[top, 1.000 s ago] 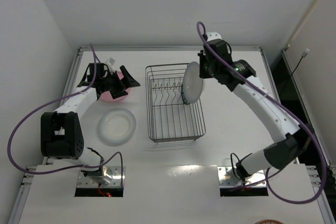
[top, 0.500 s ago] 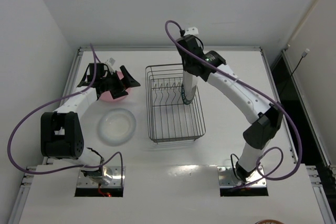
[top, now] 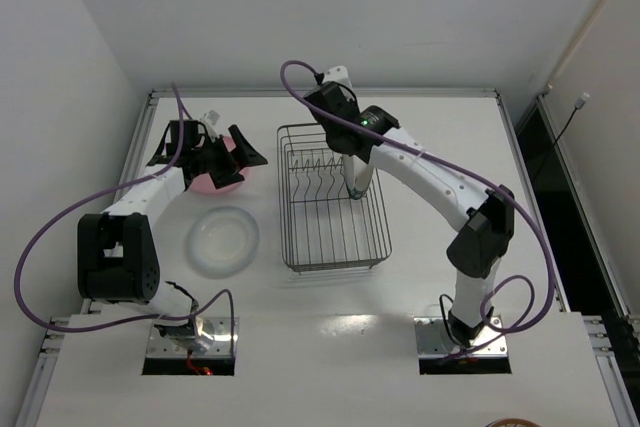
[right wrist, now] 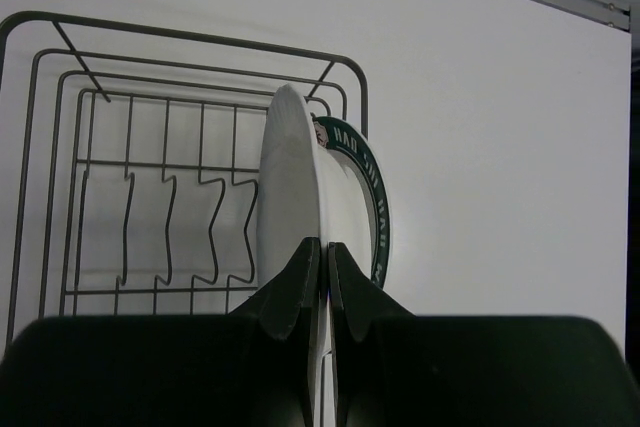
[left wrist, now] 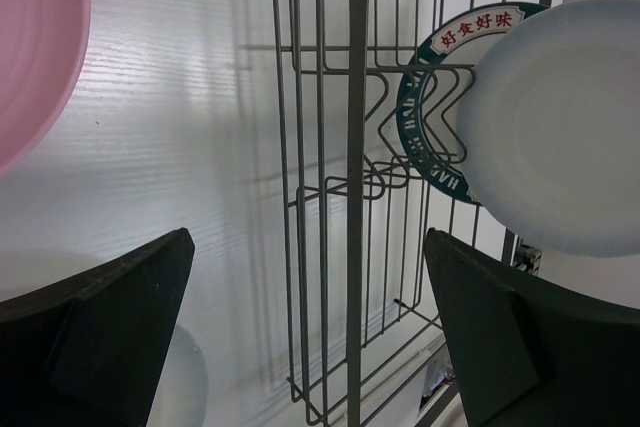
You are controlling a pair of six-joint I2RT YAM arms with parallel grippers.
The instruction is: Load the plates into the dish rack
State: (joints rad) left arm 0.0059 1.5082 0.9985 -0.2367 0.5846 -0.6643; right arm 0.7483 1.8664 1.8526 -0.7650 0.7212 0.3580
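Right tool (right wrist: 322, 252), pinching the white plate (right wrist: 287, 202), has swung it upright into the dish rack (left wrist: 357, 197) beside the green-rimmed plate (right wrist: 379, 217), ready to slot; left tool (top: 235, 161) gapes wide.

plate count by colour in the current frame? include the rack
Pink plate: 1
Plain white plates: 2
White plate with dark patterned rim: 1
Wire dish rack: 1
Total: 5
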